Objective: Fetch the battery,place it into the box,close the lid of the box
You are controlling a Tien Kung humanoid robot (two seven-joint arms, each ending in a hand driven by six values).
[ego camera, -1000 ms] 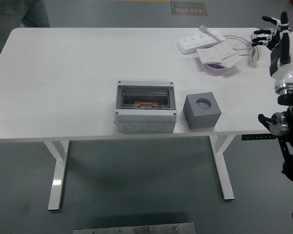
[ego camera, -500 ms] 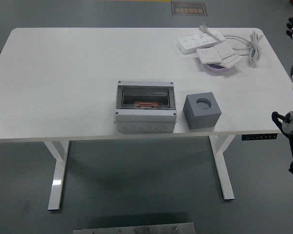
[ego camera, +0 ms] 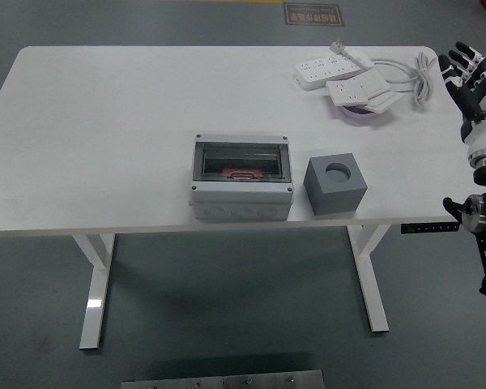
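Here, hand (ego camera: 467,71) spread, beyond table (ego camera: 105,121) edge

Floor sign (ego camera: 312,14) at top: print too small, unreadable.

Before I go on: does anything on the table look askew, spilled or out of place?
Nothing is spilled or damaged. The box sits square with its clear lid down. The grey cube beside it is turned slightly. The power strips lie in a loose pile at the far right, one resting across a purple dish.
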